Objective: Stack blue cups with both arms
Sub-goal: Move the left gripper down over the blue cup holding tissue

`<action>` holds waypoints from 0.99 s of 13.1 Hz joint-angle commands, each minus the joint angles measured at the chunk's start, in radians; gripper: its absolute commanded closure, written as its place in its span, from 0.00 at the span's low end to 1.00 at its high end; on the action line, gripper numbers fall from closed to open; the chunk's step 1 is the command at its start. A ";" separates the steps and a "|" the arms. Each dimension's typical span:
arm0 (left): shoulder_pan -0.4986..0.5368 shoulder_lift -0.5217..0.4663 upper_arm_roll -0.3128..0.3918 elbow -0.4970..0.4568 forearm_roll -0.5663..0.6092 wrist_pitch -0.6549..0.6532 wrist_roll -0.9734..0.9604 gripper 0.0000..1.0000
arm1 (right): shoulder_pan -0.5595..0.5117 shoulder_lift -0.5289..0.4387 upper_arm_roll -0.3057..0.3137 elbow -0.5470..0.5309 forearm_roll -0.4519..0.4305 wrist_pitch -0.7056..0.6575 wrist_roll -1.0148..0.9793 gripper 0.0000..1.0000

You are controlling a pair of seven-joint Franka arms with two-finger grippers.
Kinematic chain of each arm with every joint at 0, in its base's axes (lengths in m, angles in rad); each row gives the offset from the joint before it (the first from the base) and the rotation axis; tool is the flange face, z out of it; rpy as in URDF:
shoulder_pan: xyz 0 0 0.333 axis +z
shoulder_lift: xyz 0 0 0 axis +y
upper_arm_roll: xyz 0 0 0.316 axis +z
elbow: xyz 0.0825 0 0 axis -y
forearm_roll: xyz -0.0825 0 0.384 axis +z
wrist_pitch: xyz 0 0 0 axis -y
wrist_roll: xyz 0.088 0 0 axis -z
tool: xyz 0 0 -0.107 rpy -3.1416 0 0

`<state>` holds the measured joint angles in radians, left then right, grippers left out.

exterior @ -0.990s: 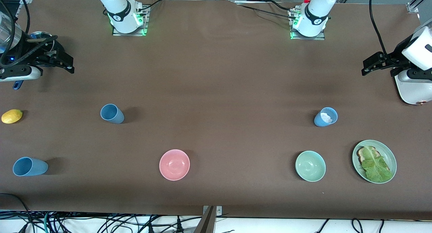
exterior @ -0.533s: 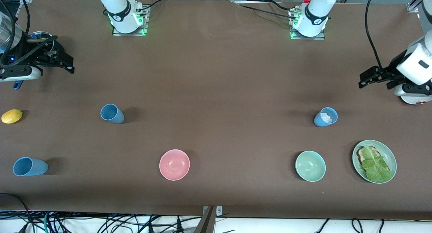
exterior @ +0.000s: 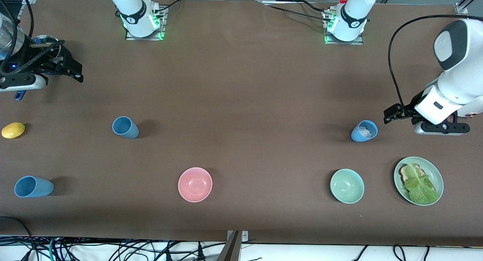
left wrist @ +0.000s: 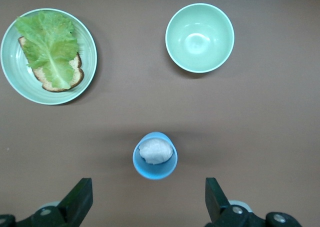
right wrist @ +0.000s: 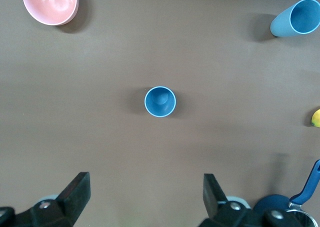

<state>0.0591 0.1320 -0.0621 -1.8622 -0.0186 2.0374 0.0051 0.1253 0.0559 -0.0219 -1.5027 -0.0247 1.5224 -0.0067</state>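
Left gripper (exterior: 392,113), jaws wide, is coming down toward the filled blue cup (exterior: 364,131); right gripper (exterior: 75,72) unmoved, open

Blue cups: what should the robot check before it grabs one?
1. Left gripper open: ok.
2. Right gripper open: ok.
3. Cup by left gripper empty: not ok, a white lump sits inside.
4. Middle cup upright and empty: ok.
5. Third cup upright: ok.
6. Cups stacked: not ok, all three stand apart.
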 commanded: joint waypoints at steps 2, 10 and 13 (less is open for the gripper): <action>-0.010 0.017 -0.004 -0.072 -0.011 0.121 -0.043 0.01 | 0.005 -0.005 -0.001 0.002 -0.009 0.002 -0.001 0.00; -0.064 0.156 -0.002 -0.109 -0.011 0.273 -0.135 0.01 | 0.005 -0.004 -0.001 -0.001 -0.007 0.002 -0.001 0.00; -0.065 0.179 -0.002 -0.166 -0.011 0.363 -0.146 0.01 | 0.007 -0.002 -0.001 -0.002 -0.009 0.005 -0.001 0.00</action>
<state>0.0016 0.3100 -0.0697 -1.9883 -0.0186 2.3471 -0.1319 0.1257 0.0568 -0.0219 -1.5032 -0.0247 1.5224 -0.0067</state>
